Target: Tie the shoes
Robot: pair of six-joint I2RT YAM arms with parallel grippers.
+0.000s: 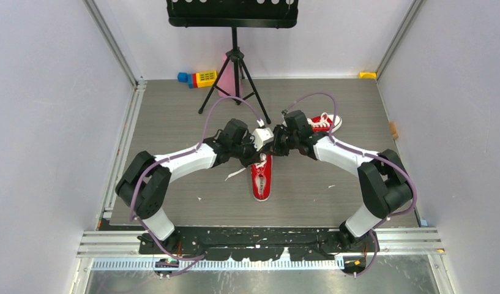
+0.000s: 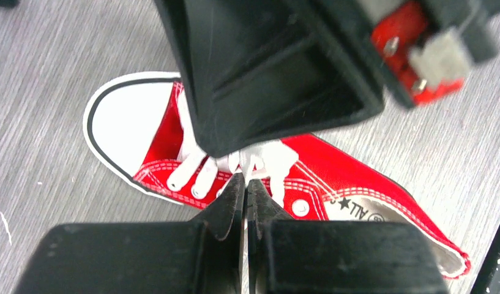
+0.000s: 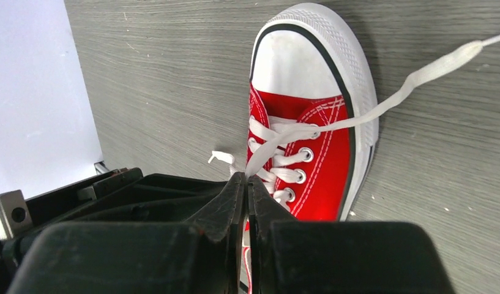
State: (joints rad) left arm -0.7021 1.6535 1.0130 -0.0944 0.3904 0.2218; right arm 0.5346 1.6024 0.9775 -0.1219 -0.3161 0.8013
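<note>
One red shoe (image 1: pixel 261 180) lies mid-table, its white toe cap pointing away from the arm bases and hidden under the grippers. The other shoe (image 1: pixel 325 122) lies behind the right arm. My left gripper (image 1: pixel 257 158) (image 2: pixel 245 179) is over the eyelets of the near shoe (image 2: pixel 333 165), shut on a white lace. Facing it is my right gripper (image 1: pixel 270 152) (image 3: pixel 246 177), shut on a lace (image 3: pixel 382 107) that runs slack across the shoe (image 3: pixel 320 153) to the upper right. A loose lace end (image 3: pixel 223 157) lies beside the shoe.
A black tripod music stand (image 1: pixel 235 79) is at the back centre, with coloured toy blocks (image 1: pixel 198 78) and a pink item (image 1: pixel 226 76) beside it. A yellow piece (image 1: pixel 368 75) sits in the back right corner. Walls close both sides.
</note>
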